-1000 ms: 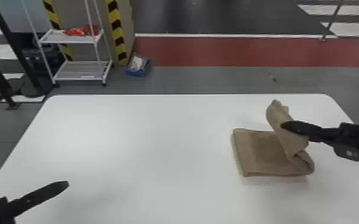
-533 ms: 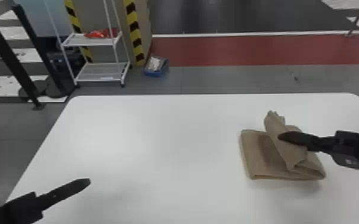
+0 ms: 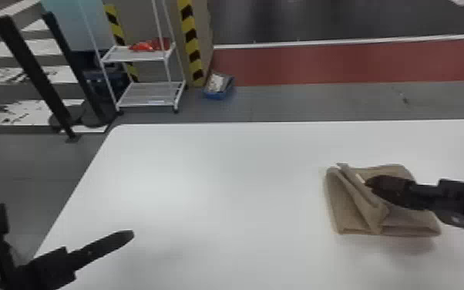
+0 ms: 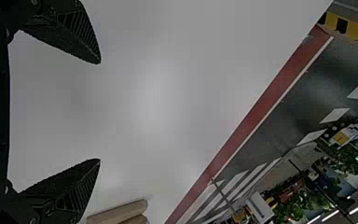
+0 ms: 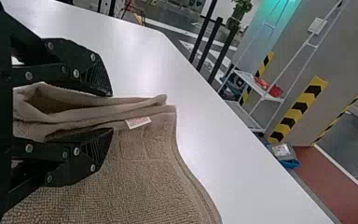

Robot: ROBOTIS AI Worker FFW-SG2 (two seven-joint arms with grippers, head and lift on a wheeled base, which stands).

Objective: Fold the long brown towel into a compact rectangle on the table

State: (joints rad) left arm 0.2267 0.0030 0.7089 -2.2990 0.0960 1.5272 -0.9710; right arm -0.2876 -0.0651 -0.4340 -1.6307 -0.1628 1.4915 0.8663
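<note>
Since the earlier frames, the raised flap of the towel [image 3: 345, 208] has come down onto the folded part, the right hand [image 3: 370, 183] lowering with it. The towel lies as a layered, slightly uneven bundle on the right side of the white counter [image 3: 223, 193]. The right hand comes in from the right; its fingers [image 5: 103, 77] are partly open, with folded layers between them, and whether they press on the cloth I cannot tell. A small white label [image 5: 138, 122] shows near the towel's edge. At near left, the left hand [image 3: 127, 235] is wide open and empty over the counter.
</note>
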